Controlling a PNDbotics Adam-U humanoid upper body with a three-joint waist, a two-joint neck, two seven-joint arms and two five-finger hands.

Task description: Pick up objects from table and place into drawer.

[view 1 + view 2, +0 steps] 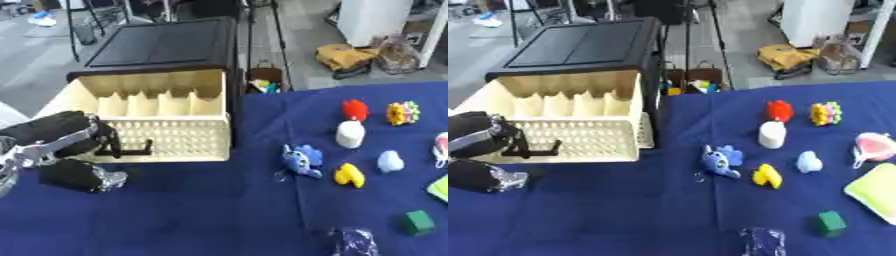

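Drawer [149, 100] is open w/ nothing visible inside, left hand [61, 145] fingers curled round its handle [131, 150], all toys, e.g. blue toy [302, 161], remain on desk [219, 215]; right hand unseen.

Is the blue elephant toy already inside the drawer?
No, the blue elephant toy lies on the blue table, to the right of the open cream drawer.

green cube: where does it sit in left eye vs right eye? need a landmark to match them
Left eye view: the green cube is near the lower right corner, on the blue tablecloth.
Right eye view: the green cube sits lower right too, but further in from the edge, left of a yellow-green pad.
Shared landmark: the yellow toy, up and left of the cube in both views.
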